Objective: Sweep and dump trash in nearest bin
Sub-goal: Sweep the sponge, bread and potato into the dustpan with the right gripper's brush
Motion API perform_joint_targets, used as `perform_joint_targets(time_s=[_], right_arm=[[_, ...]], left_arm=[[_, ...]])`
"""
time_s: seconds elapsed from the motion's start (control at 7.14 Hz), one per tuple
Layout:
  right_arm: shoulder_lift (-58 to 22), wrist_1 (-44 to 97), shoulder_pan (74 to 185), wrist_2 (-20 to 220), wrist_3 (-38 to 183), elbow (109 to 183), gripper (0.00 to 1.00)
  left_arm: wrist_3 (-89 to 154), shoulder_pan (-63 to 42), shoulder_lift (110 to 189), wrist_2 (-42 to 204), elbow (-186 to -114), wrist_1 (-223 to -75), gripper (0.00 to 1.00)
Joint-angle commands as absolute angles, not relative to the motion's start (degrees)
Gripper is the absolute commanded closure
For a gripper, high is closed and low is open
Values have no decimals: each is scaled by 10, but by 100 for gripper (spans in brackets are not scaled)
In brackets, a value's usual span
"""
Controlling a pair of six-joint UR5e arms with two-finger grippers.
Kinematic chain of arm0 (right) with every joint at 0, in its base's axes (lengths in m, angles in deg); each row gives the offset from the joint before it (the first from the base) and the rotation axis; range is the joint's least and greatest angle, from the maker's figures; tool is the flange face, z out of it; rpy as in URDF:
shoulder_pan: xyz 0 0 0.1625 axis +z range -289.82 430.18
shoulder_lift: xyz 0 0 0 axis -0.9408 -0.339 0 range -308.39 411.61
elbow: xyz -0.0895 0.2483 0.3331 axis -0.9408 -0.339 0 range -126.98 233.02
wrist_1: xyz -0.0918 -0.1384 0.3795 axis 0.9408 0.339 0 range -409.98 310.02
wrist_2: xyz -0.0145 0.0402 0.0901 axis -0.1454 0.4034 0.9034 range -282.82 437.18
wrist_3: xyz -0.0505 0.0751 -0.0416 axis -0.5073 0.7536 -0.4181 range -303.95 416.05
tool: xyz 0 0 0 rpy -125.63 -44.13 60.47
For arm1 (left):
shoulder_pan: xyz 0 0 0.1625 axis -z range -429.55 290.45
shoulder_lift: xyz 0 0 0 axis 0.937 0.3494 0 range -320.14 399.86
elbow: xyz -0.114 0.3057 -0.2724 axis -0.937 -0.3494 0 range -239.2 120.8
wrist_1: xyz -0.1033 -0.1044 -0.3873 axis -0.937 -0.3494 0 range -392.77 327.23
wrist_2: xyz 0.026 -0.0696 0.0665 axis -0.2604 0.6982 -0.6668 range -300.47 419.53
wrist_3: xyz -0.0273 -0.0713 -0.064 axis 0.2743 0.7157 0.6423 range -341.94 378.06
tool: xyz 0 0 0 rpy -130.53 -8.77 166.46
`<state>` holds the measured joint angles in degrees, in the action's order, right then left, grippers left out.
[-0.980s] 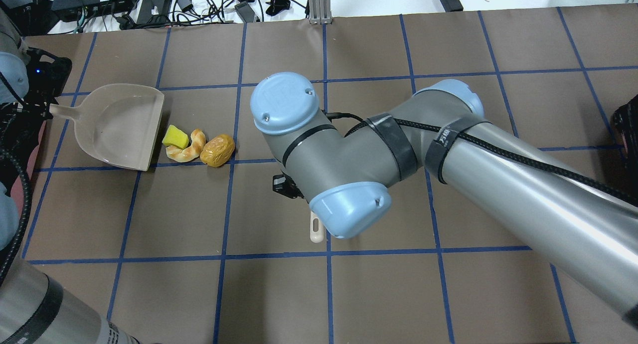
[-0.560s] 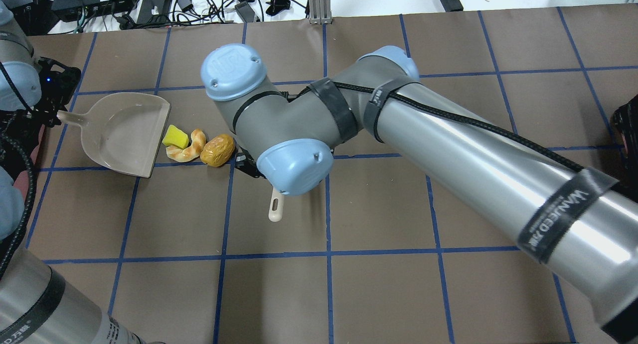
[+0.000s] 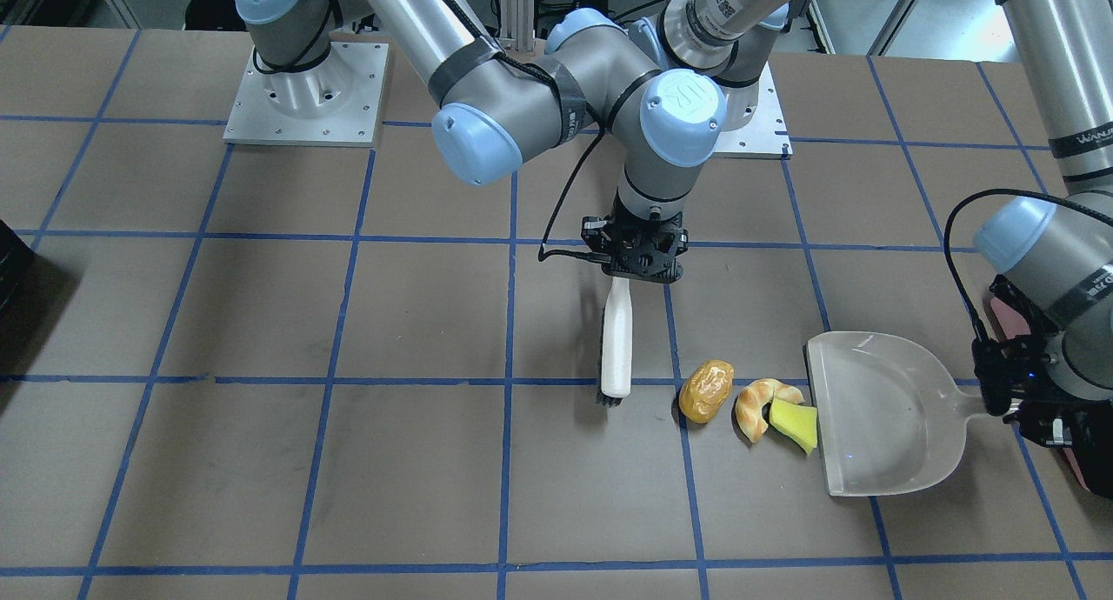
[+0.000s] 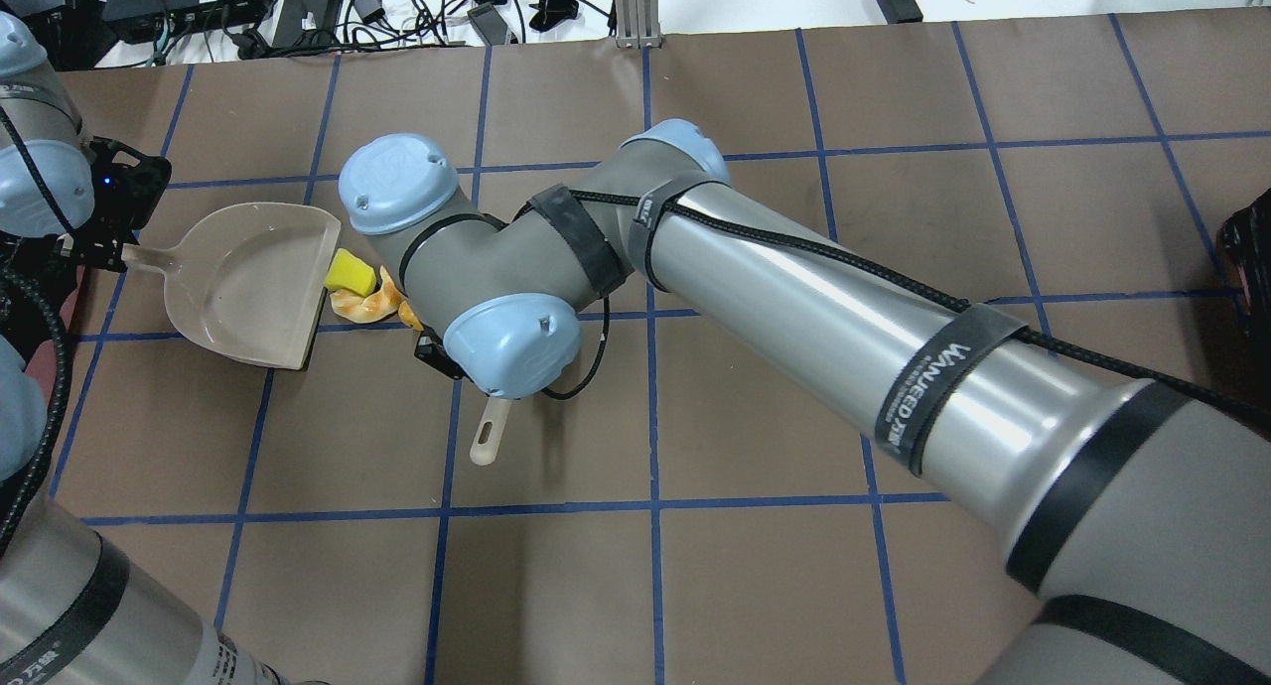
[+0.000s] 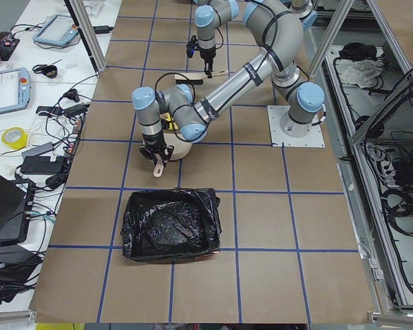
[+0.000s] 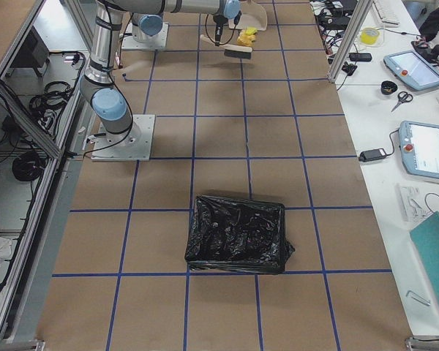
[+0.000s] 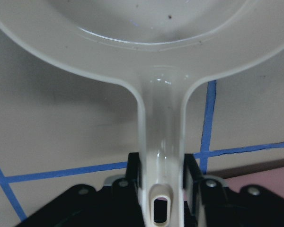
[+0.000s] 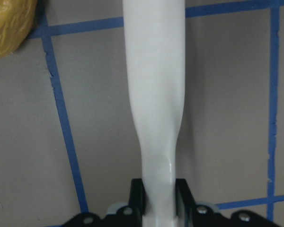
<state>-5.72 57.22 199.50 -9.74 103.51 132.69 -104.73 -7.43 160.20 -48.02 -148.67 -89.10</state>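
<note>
Both of my grippers are clamped: the left gripper (image 3: 1000,400) on the handle of the dustpan (image 3: 887,435) at right, the right gripper (image 3: 633,265) on the white brush (image 3: 617,343) mid-frame. Below the pan in the left side view sits the black-bagged bin (image 5: 132,227). Right of the brush's bristles come the amber lump (image 3: 705,391), the croissant piece (image 3: 753,406), then the sponge wedge (image 3: 795,423) touching the pan's lip.

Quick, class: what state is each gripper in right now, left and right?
Left gripper: closed, holding the dustpan by its handle.
Right gripper: closed, holding the brush by its handle.
</note>
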Motion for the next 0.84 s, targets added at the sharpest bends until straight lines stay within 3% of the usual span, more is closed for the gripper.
perform_joint_targets(time_s=[0.0, 0.42, 0.7], right_arm=[[-9, 580, 2016, -94, 1088, 1272, 100], [15, 580, 2025, -74, 1108, 1241, 100], [60, 581, 2034, -74, 1121, 1182, 100]], left_arm=[[-1032, -72, 1597, -481, -1498, -889, 100], [-1030, -72, 1600, -481, -1498, -888, 100], [-1030, -71, 1602, -480, -1498, -888, 100]])
